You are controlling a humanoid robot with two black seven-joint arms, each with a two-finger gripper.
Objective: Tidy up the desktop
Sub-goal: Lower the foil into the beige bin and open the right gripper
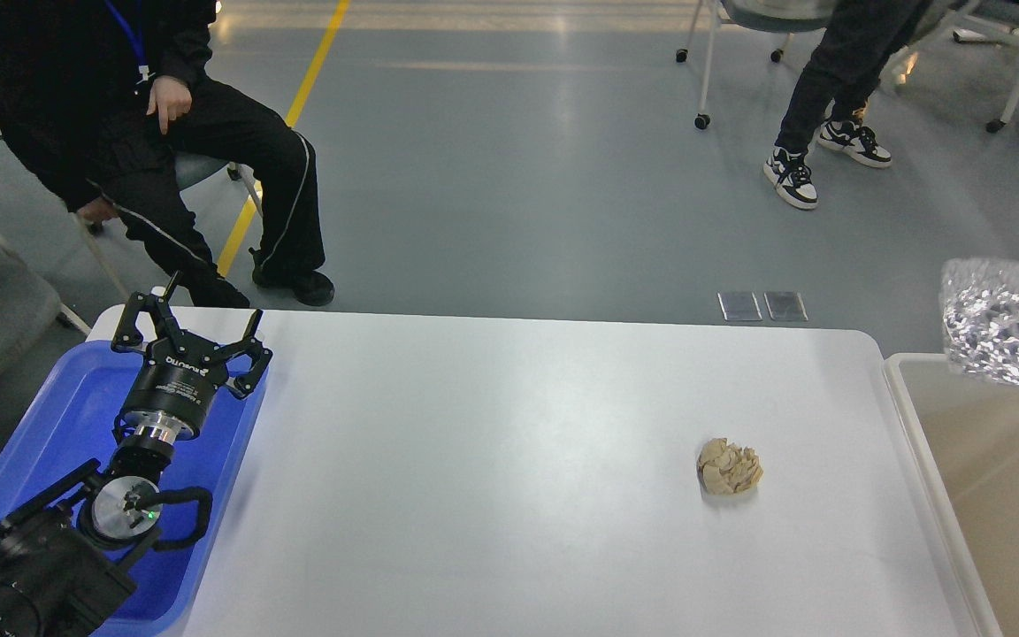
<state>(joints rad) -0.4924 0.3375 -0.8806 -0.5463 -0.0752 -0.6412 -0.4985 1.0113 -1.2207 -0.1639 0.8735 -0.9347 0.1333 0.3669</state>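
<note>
The white desktop [492,460] holds one crumpled tan paper ball [729,466] at right of centre. A crinkled silver foil sheet [1009,323] hangs in the air at the right edge, above the far end of the beige tub [903,407]. What holds the foil is out of view. My left gripper [195,329] is open and empty, pointing away from me above the far right corner of the blue tray [58,416]. My right gripper is out of view.
A seated person in black [164,133] is just beyond the table's far left corner. Another person's legs [828,88] and wheeled chairs [722,53] are at the back right. Two metal floor plates [762,305] lie beyond the far edge.
</note>
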